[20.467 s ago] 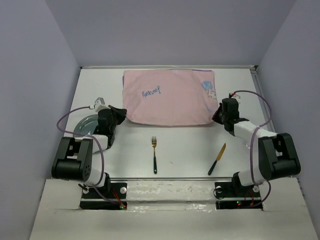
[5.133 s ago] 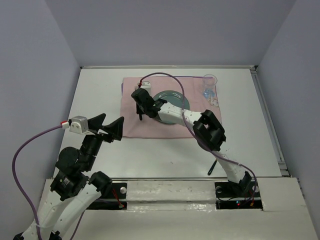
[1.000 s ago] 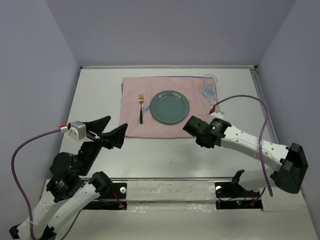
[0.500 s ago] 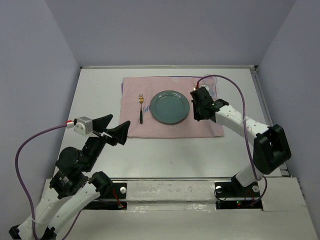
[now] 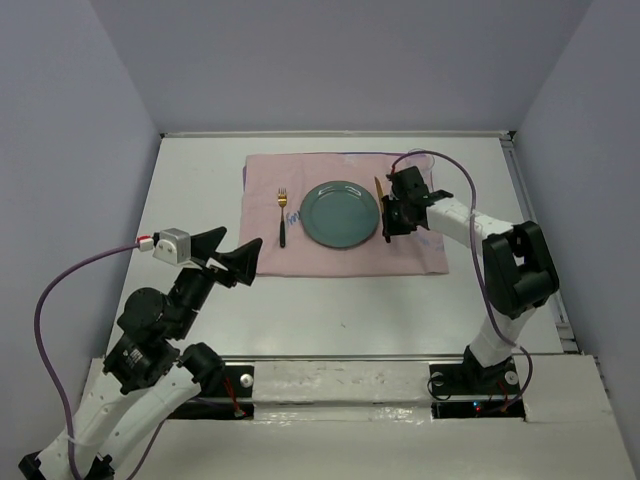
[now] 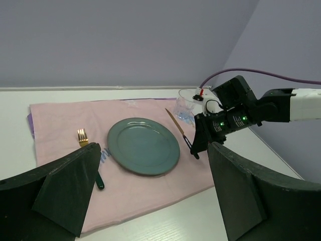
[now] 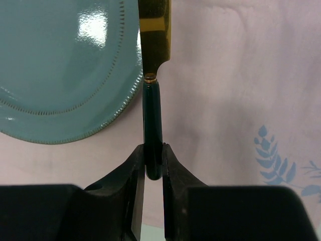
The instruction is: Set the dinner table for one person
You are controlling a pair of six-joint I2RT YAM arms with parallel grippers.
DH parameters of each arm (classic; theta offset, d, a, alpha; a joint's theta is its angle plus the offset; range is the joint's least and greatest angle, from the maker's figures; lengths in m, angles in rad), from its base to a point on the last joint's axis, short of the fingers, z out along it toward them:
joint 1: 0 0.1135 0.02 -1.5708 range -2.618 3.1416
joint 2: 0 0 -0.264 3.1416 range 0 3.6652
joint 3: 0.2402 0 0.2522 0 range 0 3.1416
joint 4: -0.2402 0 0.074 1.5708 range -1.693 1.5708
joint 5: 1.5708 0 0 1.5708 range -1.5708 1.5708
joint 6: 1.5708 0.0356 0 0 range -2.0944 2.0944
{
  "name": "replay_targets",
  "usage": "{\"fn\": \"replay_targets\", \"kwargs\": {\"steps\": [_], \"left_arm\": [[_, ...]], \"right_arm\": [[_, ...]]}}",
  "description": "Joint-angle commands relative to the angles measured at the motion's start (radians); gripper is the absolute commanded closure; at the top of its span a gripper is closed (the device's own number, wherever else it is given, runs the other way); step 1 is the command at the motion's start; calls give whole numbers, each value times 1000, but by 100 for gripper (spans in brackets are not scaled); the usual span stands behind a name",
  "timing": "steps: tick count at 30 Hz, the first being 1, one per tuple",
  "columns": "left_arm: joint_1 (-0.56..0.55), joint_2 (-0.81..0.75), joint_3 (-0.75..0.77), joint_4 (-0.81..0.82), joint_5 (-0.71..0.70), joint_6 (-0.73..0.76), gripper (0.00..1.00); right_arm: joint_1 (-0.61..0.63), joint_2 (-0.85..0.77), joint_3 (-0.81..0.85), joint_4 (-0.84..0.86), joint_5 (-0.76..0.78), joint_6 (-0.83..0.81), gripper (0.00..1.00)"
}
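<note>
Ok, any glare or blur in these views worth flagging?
Right wrist: bright glare patches on the plate, while the knife is sharp. Left wrist: even light, with its own fingers dark and filling the lower corners. Top: flat lighting, faint shadows, slight glare on the plate's back rim.

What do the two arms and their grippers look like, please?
White links, black joints, and a purple cable looping to each wrist. The left gripper has dark, wedge-shaped fingers; the right gripper is black too, with small green lights.
</note>
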Motion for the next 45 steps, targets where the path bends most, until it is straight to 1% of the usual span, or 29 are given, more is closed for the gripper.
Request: {"fn": "replay_targets", "kwargs": {"steps": [1, 7, 13, 18, 25, 32, 34, 45], "left_arm": [[11, 24, 25, 42, 14, 10, 1], [23, 33, 24, 42, 19, 10, 1], [36, 36, 24, 42, 24, 7, 1], [37, 39, 22, 42, 33, 7, 1], [40, 42, 24, 42, 34, 7, 1], [43, 43, 24, 42, 37, 6, 1], [45, 43, 22, 65, 39, 3, 1], [51, 47, 22, 66, 40, 3, 1]], "right_arm": [[-22, 29, 48, 54, -29, 17, 100], [-56, 46, 51, 54, 23, 59, 100], [-87, 58, 79, 47, 22, 60, 100], [-87, 101, 97, 21, 31, 66, 100], [-87, 84, 97, -5, -7, 92, 100], [-87, 89, 105, -61, -6, 99, 100], [-87, 87, 102, -65, 12, 105, 98], [-87, 135, 131, -85, 14, 83, 92]]}}
